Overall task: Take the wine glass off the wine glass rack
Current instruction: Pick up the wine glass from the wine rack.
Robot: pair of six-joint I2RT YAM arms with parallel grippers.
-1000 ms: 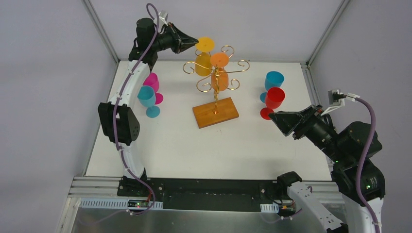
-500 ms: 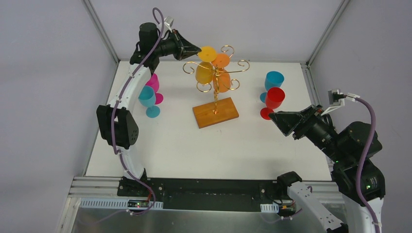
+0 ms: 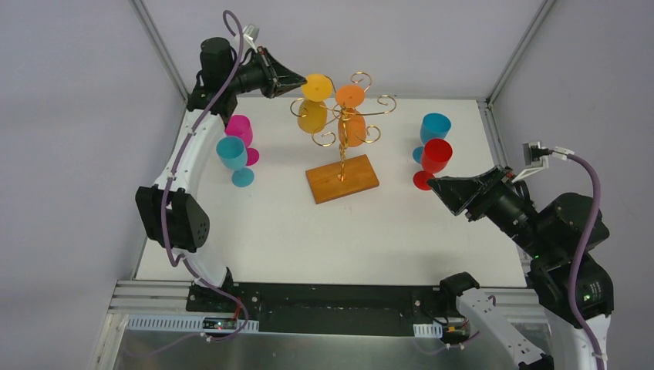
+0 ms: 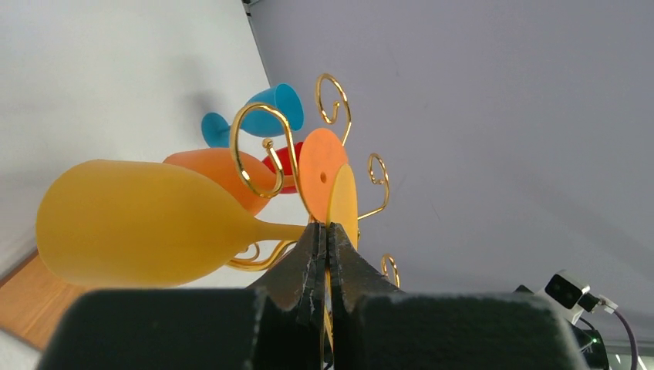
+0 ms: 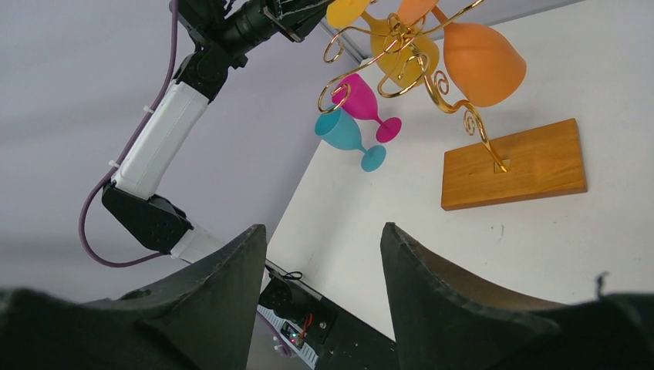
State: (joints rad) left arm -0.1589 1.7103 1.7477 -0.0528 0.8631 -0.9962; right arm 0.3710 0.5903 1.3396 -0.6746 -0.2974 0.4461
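Note:
The gold wire wine glass rack (image 3: 340, 151) stands on its brown wooden base (image 3: 355, 182) at mid table. A yellow wine glass (image 3: 311, 117) and an orange wine glass (image 3: 349, 127) hang upside down among its scroll arms. My left gripper (image 3: 303, 79) is high at the back left, shut on the edge of the yellow glass's foot disc (image 4: 345, 202). In the left wrist view the yellow bowl (image 4: 131, 223) lies left of my closed gripper (image 4: 326, 226), beside a gold scroll (image 4: 258, 150). My right gripper (image 3: 436, 185) is open and empty, high above the table.
A magenta glass (image 3: 240, 129) and a teal glass (image 3: 230, 153) stand at the left. A blue glass (image 3: 435, 126) and a red glass (image 3: 436, 156) stand at the right. Grey walls and a metal frame close in the table's back and sides.
My left gripper has pulled back to the left with the yellow glass's foot, and the yellow glass has shifted left on the rack. The right arm has not moved.

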